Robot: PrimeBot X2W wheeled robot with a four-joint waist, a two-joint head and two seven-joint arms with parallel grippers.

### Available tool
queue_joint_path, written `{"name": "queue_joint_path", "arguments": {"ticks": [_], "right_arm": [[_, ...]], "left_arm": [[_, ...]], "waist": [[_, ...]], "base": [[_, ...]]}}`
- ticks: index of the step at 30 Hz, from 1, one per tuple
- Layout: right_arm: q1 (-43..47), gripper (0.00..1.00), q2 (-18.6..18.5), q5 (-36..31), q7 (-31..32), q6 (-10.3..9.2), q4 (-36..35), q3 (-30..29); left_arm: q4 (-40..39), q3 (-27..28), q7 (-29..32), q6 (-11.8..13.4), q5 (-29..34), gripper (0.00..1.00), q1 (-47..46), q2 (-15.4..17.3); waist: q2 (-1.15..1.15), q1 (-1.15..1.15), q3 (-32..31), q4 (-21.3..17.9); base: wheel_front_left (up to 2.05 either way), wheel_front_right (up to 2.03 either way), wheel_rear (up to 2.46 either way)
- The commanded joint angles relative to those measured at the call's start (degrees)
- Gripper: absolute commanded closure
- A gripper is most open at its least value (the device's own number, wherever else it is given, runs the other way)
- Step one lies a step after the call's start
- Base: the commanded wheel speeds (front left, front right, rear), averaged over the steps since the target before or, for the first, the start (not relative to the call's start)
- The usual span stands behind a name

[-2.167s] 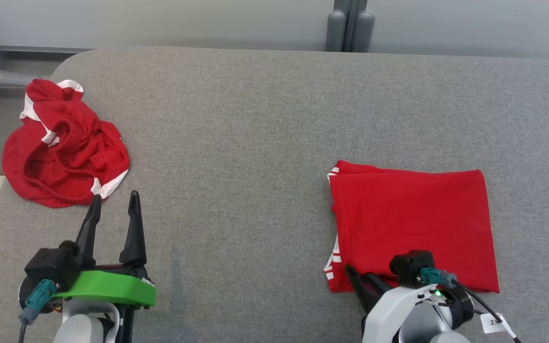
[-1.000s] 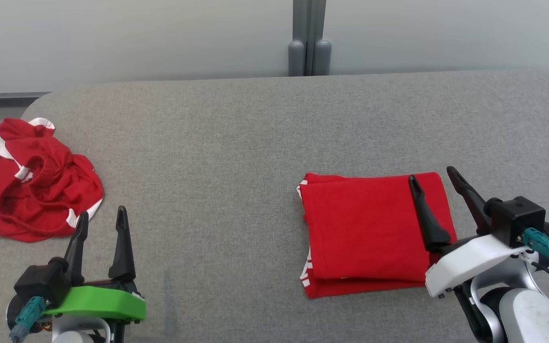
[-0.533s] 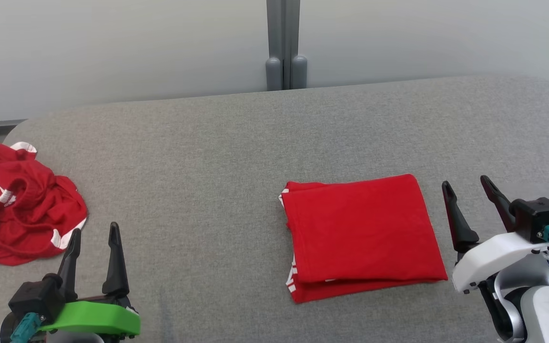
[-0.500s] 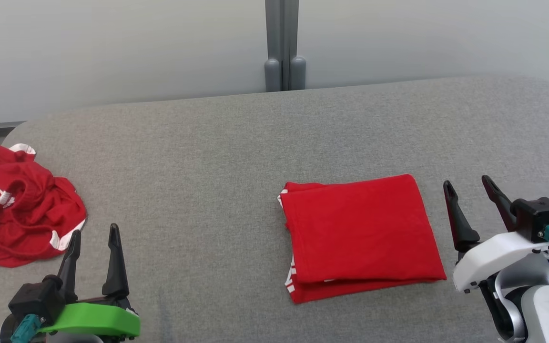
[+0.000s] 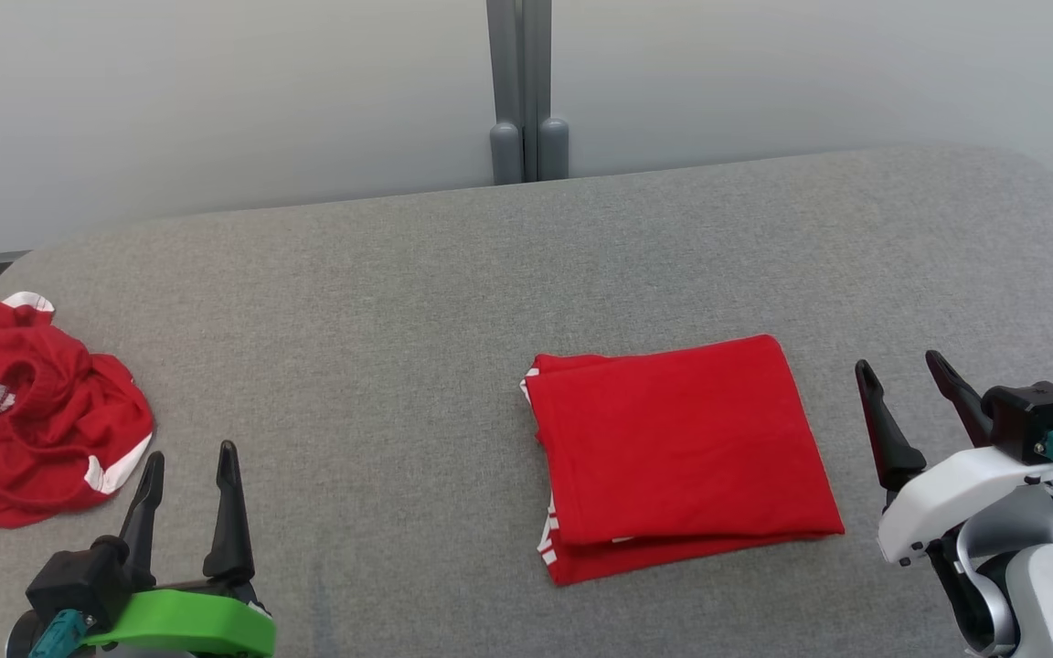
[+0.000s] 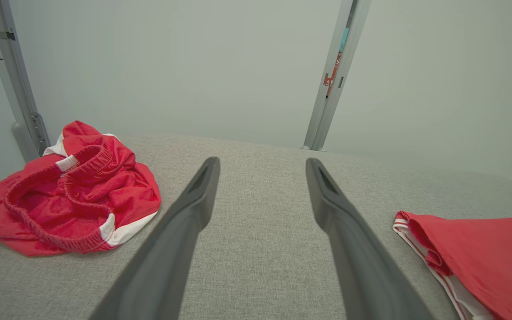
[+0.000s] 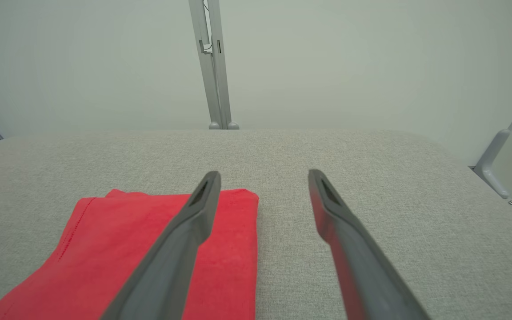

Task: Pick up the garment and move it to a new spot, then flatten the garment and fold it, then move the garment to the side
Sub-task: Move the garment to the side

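Both the left claw (image 5: 190, 450) and the right claw (image 5: 898, 359) stand spread wide and hold nothing. The folded garment (image 5: 682, 448) lies flat on the table (image 5: 398, 302), just left of the right claw. A crumpled garment (image 5: 28, 429) sits ahead and to the left of the left claw. Both look light, soft and limp and would likely sag when lifted, so a pinch at the elastic waistband or a hem edge should serve best. The sticker (image 6: 332, 76) on the post (image 6: 316, 129) is too small to read.

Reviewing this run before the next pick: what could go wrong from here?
The crumpled garment sits at the left edge of the table; a poor pinch by the open left hand could push it off. The folded garment lies just beside the open right hand; a careless sweep could undo the fold.
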Motion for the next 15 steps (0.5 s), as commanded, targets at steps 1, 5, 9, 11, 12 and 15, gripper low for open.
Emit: {"name": "queue_joint_path", "arguments": {"ticks": [1, 5, 9, 11, 12, 15], "right_arm": [[-0.5, 0.0, -0.2, 0.3, -0.3, -0.03, 0.2, 0.0], [-1.0, 0.0, -0.1, 0.3, -0.5, -0.03, 0.6, 0.1], [-1.2, 0.0, 0.1, 0.2, -0.7, -0.03, 0.9, 0.1], [-1.2, 0.0, 0.2, 0.4, -0.8, -0.03, 1.1, 0.2], [-1.1, 0.0, 0.2, 0.6, -0.7, -0.03, 1.2, 0.2], [-1.2, 0.0, 0.1, 1.3, 0.0, -0.03, 1.5, -0.3]], "left_arm": [[0.1, 0.0, 0.2, 0.1, -0.3, 0.0, 0.5, 0.4], [0.4, -0.3, 0.2, 0.2, -0.4, 0.0, 0.4, 0.7], [0.4, -0.4, 0.3, 0.1, -0.6, 0.0, 0.0, 1.1], [0.3, -0.4, 0.3, 0.2, -0.7, 0.0, -0.1, 1.1], [0.2, -0.5, 0.3, 0.3, -0.7, 0.0, -0.2, 1.1], [-0.1, -0.6, 0.3, 0.4, -0.8, 0.0, -0.5, 1.1]], "waist": [[0.0, 0.0, 0.0, 0.2], [0.0, 0.0, 0.1, 0.4], [0.0, 0.0, 0.2, 0.7], [0.0, 0.0, 0.2, 0.8], [0.0, 0.0, 0.2, 0.9], [0.0, 0.0, 0.5, 1.1]], "base": [[0.0, 0.0, 0.0], [0.0, 0.0, 0.0], [0.0, 0.0, 0.0], [0.0, 0.0, 0.0], [0.0, 0.0, 0.0], [0.0, 0.0, 0.0]]}}
